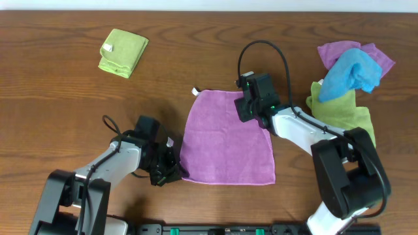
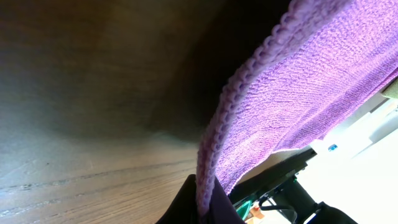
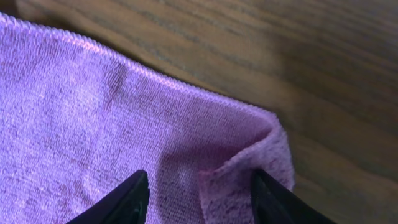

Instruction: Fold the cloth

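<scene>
The cloth [image 1: 228,138] lies spread flat in the middle of the surface [image 1: 65,117], white tag [image 1: 194,91] at its far left corner, and there's no fold in it yet! At the near left edge the left claw [image 1: 171,172] is pinched tight, holding the hem raised. Across at the puckered far right corner, the right claw [image 1: 251,108] sits wide astride, not closed. By my read, the entire fold is ahead.

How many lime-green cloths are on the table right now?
2. The folded lime-green cloth lies at the far left. The crumpled lime-green cloth sits at the right, partly under the blue cloth. More could be hidden in that pile.
</scene>
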Tool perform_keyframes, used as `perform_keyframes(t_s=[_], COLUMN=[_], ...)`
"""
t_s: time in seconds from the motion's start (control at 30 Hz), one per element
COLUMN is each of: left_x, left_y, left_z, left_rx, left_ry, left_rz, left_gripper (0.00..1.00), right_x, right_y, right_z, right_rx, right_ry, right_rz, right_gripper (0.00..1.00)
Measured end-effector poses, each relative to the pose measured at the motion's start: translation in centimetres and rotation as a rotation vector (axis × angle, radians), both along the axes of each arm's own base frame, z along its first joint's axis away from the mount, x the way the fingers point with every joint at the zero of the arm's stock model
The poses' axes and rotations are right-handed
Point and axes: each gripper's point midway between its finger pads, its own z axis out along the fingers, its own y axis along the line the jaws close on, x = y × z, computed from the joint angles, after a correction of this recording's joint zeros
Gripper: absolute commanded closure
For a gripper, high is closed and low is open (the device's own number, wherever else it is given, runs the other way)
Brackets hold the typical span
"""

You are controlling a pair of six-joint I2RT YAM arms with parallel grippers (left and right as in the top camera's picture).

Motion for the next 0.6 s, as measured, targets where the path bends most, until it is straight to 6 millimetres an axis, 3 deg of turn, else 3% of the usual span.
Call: perform_keyframes(t_s=[0.37,0.43,0.6], left_x=[0.0,0.0,0.0], left_y=[-0.1,-0.1,-0.1], left_z=[0.0,0.1,0.1], left_rx=[-0.004,-0.006,-0.008], left_ry=[0.001,0.001,0.002], left_rz=[0.000,0.000,0.000], left_gripper=[0.94,0.94,0.94], right_x=[0.6,0.7,0.9], right_y=[-0.8,-1.0,-2.1], right_z=[0.2,0.2,0.2], right_rx=[-0.029,-0.035,-0.078], right_ry=[-0.029,-0.032,-0.041], right_rz=[-0.049,-0.060,-0.104], right_gripper=[0.84,0.96,0.99])
